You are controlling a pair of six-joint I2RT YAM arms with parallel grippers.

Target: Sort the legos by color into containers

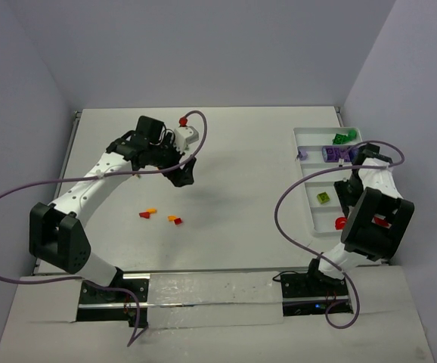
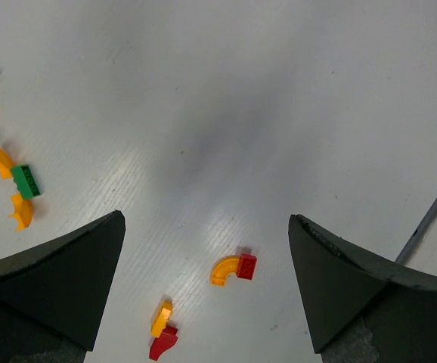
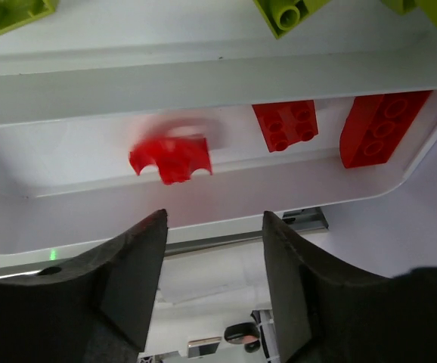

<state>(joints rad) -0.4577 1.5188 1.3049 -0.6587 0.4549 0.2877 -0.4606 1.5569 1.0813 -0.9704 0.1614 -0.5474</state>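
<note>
Arm bases (image 1: pixel 105 291) sit lowest in the top view; the white tray (image 1: pixel 313 138) at right holds sorted legos (image 1: pixel 345 138), with a few loose bricks (image 1: pixel 175 219) on the tabletop (image 1: pixel 241 151). Left wrist — the left tool (image 2: pixel 207 219) gapes wide, empty, above an orange-and-red pair (image 2: pixel 233 268). Right wrist — the right tool (image 3: pixel 215 215) stands parted, holding nothing, over a red arch brick (image 3: pixel 170 157) in the tray's red compartment.

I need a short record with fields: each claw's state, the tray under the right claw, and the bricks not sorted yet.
left claw: open, empty, above the table
right claw: open, empty, over the tray
compartment below it: three red bricks, one blurred
neighbouring compartment: lime bricks
loose bricks: orange, red and green, on the table
</note>
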